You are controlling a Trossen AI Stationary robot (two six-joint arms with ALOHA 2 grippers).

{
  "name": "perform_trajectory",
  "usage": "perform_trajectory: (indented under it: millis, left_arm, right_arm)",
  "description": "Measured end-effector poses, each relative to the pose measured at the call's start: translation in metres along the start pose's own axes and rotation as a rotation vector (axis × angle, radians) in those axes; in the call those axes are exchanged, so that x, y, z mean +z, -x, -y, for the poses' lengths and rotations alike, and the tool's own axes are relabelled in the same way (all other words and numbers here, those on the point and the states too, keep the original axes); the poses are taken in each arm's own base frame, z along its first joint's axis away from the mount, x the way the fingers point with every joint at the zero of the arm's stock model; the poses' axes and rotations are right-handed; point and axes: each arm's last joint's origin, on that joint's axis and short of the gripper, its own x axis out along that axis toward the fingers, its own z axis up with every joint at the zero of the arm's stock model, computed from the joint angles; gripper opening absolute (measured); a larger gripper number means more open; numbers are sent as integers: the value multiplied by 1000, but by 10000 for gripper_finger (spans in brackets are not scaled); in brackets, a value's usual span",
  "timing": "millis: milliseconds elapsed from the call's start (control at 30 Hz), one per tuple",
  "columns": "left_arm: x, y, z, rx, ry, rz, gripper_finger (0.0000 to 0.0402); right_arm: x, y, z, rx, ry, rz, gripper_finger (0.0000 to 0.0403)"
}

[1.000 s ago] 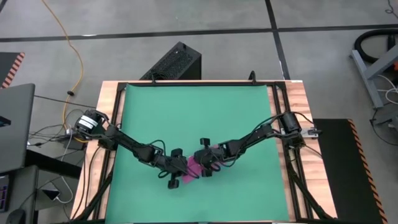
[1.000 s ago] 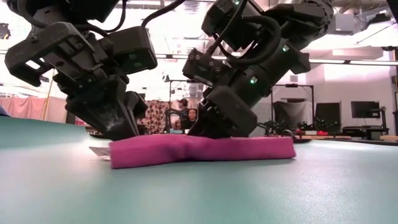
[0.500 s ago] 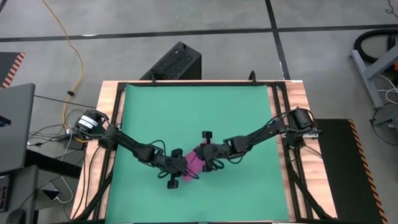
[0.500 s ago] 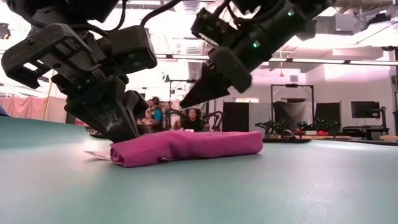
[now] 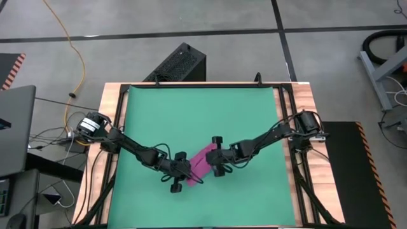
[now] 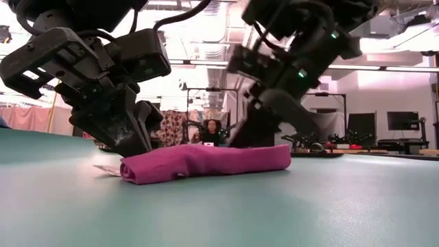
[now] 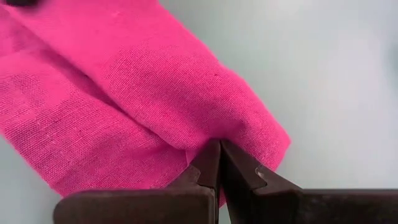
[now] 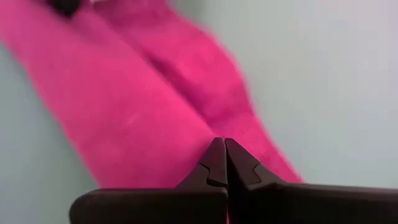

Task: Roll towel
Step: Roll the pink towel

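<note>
**Keep both ends of the roll level**

On the green mat (image 5: 197, 114), toward 6 o'clock, lies the folded magenta-pink cloth towel (image 5: 200, 165). Left gripper (image 5: 185, 170) and right gripper (image 5: 213, 159), fingers pressed together, should tuck evenly, pressing lightly

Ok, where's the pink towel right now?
In the high view the towel lies folded on the green mat, near its front middle, between the shut left gripper and shut right gripper.
</note>
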Motion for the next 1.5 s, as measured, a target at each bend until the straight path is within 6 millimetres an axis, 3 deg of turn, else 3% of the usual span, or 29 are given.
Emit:
perform_trajectory:
  millis: [267, 567, 700, 767, 900, 1100, 1500]
  left_arm:
    - [1, 12, 1, 29, -10, -14, 0]
    - [15, 58, 1, 155, 8, 93, 0]
    - [21, 67, 20, 204, -34, 258, 0]
    - [21, 61, 35, 228, -75, 357, 0]
    - [6, 31, 55, 233, -153, 393, 0]
    - [-16, -10, 47, 276, -140, 316, 0]
    - [-26, -4, 51, 221, -102, 184, 0]
  right_arm:
    - [-30, -6, 6, -6, -133, -67, 5]
    - [-32, -1, -9, -18, -207, -43, 6]
    - [-32, 1, -17, -23, -284, -36, 6]
    - [-32, 3, -21, -32, -302, -32, 6]
    - [-33, 5, -27, -44, -321, -26, 6]
    - [-33, 7, -31, -58, -344, -20, 6]
    - [-36, 14, -47, -39, -356, -35, 6]
